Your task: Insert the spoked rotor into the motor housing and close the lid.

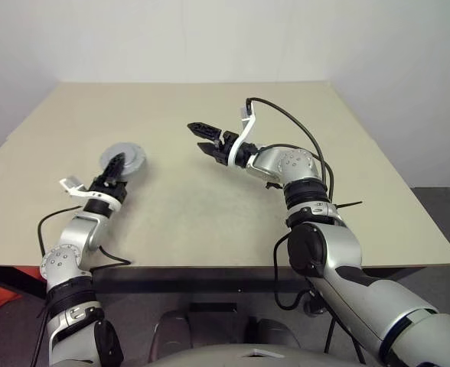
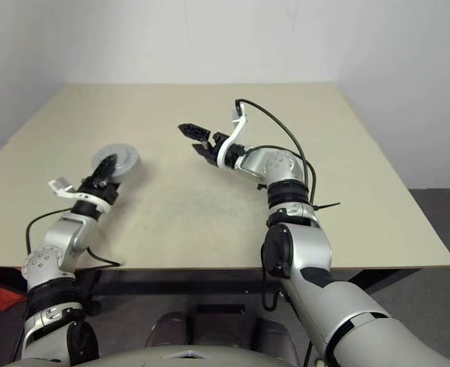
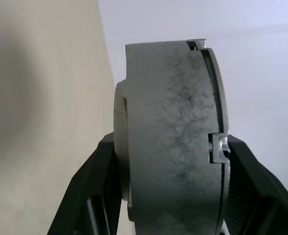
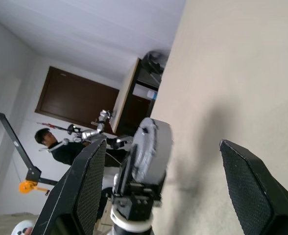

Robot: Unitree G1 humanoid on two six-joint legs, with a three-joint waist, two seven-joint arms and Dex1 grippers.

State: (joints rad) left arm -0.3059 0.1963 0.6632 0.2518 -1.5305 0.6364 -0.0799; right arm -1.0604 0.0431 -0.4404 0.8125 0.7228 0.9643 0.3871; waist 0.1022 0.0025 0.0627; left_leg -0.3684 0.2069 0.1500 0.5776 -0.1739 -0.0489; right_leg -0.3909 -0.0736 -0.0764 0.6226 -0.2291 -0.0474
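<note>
We have the closed motor housing (image 1: 123, 159) pinched on edge between the two black fingers (image 3: 92, 196) of our left gripper (image 1: 115, 170), out at the left side of the table (image 1: 210, 206). Seen along that wrist, the lid (image 3: 217, 122) sits flush on one face of the grey body, with a small tab showing at the seam. The wheel with spokes is not to be seen, so we judge it is already inside, though we cannot confirm that. Our right gripper (image 1: 203, 138) hangs above the middle of the table with its fingers spread wide and nothing between them, well apart from the housing.

The work looks nearly done; what remains, we think, is to set the housing down cleanly. We should tip the wrist so a flat face meets the table first, not the rim, or it may roll. We should lower until it rests fully, then part the fingers slowly and draw straight back, so neither pad drags the lid off its seat
</note>
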